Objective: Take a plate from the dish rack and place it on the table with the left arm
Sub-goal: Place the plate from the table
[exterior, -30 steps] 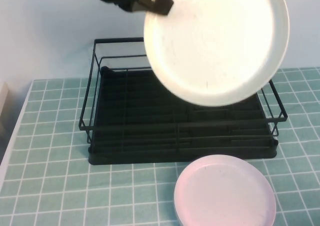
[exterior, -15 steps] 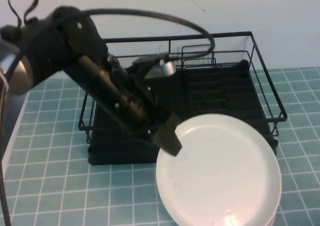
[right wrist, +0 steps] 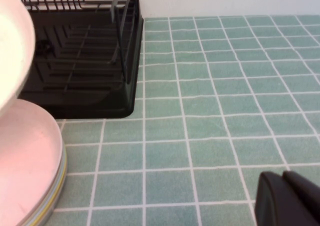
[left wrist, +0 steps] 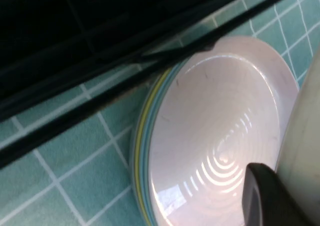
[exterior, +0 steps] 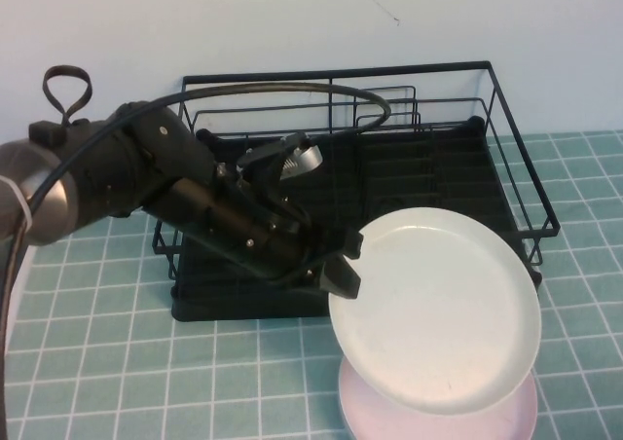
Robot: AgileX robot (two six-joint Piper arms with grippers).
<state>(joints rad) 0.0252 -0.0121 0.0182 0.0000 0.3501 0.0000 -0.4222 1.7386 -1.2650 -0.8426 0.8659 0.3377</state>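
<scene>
My left gripper (exterior: 346,265) is shut on the left rim of the cream-white plate (exterior: 438,313). It holds the plate tilted just in front of the dish rack (exterior: 331,72), right above a pale pink plate (exterior: 380,422) lying on the teal tiled table (exterior: 97,362). In the left wrist view one black finger (left wrist: 257,201) lies against the cream plate (left wrist: 305,136), over the pink plate (left wrist: 215,131). The right wrist view shows the cream plate's edge (right wrist: 12,51), the pink plate (right wrist: 25,161) and my right gripper (right wrist: 282,178), shut and empty low over the tiles.
The pink plate tops a small stack with coloured rims (left wrist: 140,151), close against the rack's front base (right wrist: 85,101). The rack holds no other dishes that I can see. A white wall stands behind it. Tiled surface (right wrist: 210,111) stretches to the rack's right.
The left arm has brought the cream plate down from high above the rack to the rack's front right, and it now hangs low over the pink plate.
</scene>
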